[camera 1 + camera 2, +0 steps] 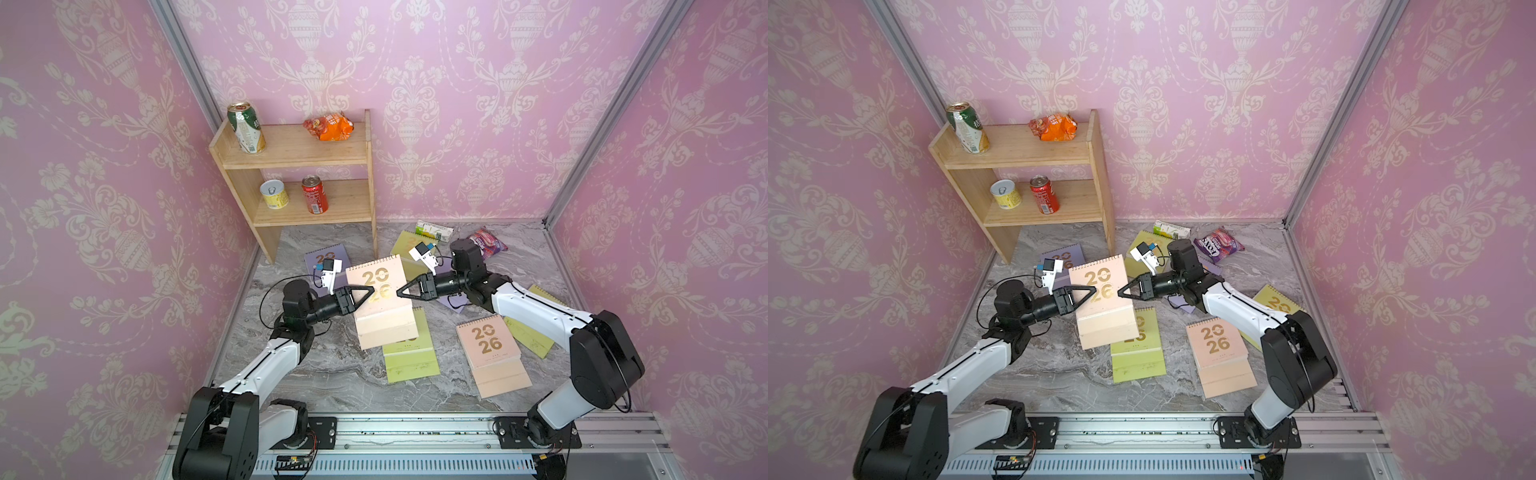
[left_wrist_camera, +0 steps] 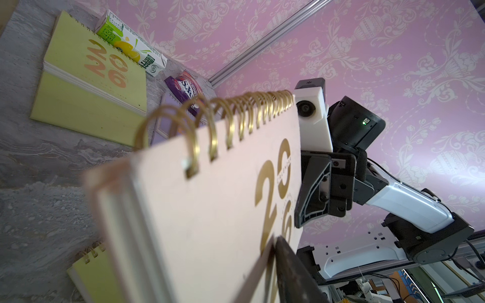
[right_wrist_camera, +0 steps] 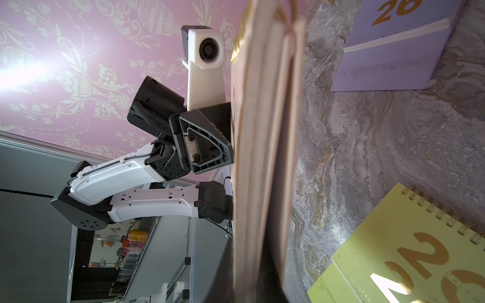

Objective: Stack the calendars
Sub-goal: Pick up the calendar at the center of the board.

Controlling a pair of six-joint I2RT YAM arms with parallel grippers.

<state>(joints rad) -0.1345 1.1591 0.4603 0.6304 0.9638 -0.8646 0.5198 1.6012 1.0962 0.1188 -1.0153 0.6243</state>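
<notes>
Held peach calendar [image 1: 382,320]: centre of both top views, lifted off the marble table [image 1: 332,374] between the two arms, with the gold "2026" cover facing up and the spiral at its far edge.
Right gripper [image 1: 400,293]: pressed together on the right edge of the held peach calendar.
Left gripper [image 1: 371,287]: reaches over the calendar's left edge. In the right wrist view one finger [image 3: 204,144] lies against the cover and the other is hidden behind it, so I cannot tell whether it is pinching.
Green calendar in front [image 1: 411,361]: flat on the table, lower centre; the held one covers its upper part in the top views.
Second peach calendar [image 1: 490,345]: flat, lower right of centre, apart from the green one.
Green calendar at right [image 1: 532,338]: partly under the right arm.
Lilac calendar at left [image 1: 332,251]: behind the left wrist camera, near the shelf's foot.
Lilac calendar at right [image 1: 453,302]: only a corner shows beneath the right arm, and it looks flat.
Green calendar at back [image 1: 405,245]: upper centre, with the green-white carton [image 1: 434,230] resting on its far edge.
Purple snack packet [image 1: 487,243]: just right of the carton.
Wooden shelf [image 1: 316,153]: upper left, holding cans and an orange packet.
</notes>
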